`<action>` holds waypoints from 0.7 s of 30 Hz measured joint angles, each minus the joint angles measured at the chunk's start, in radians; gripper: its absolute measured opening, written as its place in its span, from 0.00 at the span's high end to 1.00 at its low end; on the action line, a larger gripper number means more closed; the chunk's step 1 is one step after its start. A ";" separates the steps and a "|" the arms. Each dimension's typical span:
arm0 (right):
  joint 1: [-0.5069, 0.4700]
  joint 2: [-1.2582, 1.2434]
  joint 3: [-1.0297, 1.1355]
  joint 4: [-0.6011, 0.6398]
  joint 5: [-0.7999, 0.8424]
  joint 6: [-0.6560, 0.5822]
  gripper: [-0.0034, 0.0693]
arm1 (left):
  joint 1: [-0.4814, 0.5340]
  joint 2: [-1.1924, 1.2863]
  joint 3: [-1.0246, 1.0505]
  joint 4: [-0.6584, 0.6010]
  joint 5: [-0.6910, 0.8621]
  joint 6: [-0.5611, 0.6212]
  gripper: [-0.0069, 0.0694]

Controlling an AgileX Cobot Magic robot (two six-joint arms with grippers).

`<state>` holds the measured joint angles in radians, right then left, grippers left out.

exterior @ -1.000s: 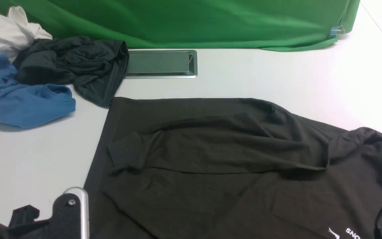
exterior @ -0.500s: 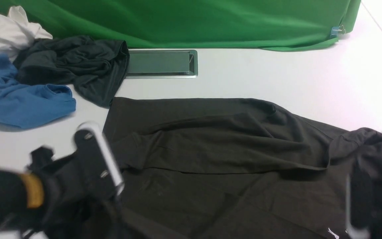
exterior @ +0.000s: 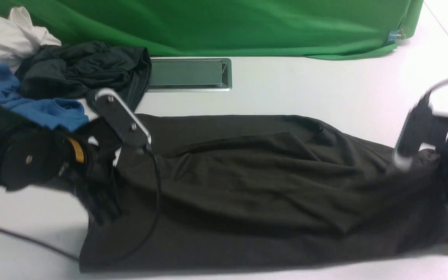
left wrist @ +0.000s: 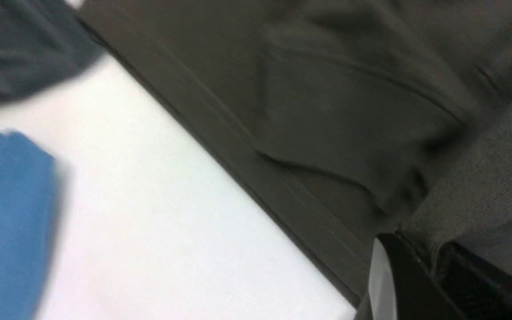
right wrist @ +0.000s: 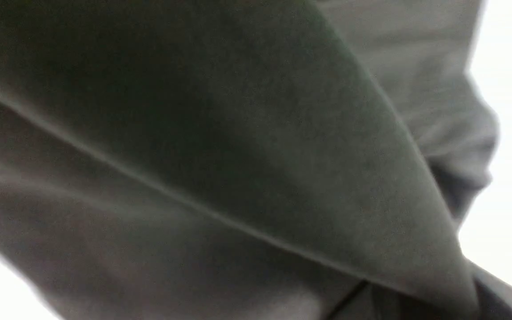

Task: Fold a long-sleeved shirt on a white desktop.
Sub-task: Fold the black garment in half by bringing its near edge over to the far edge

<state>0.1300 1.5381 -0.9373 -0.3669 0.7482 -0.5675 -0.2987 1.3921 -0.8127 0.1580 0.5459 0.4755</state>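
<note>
The long-sleeved shirt (exterior: 255,186), dark brownish-black, lies across the white desktop (exterior: 305,89) with its near half lifted and doubled toward the far side; the chest logo is hidden. My left gripper (exterior: 105,175) is at the shirt's left end, shut on a fold of the knit (left wrist: 434,262) near the hem (left wrist: 282,186). My right gripper (exterior: 447,175), blurred, is at the shirt's right end. In the right wrist view the shirt (right wrist: 238,155) drapes from the jaws and covers nearly everything, held taut.
At the back left lie a black-grey garment (exterior: 80,72), a blue garment (exterior: 53,111) and a white cloth (exterior: 2,39). The silver-framed hatch (exterior: 188,74) sits before the green backdrop (exterior: 228,27). A black cable (exterior: 21,239) trails across the near left.
Both arms came up from the near edge and swept away from me, carrying the shirt's near half over the far half. The logo has gone out of sight.
</note>
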 joint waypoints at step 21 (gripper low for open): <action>-0.155 0.314 -0.314 0.109 0.031 0.136 0.87 | 0.130 0.502 -0.520 -0.056 -0.046 0.152 0.87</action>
<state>-0.0246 1.8518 -1.2514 -0.2581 0.7790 -0.4318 -0.1684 1.8946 -1.3322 0.1023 0.4997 0.6277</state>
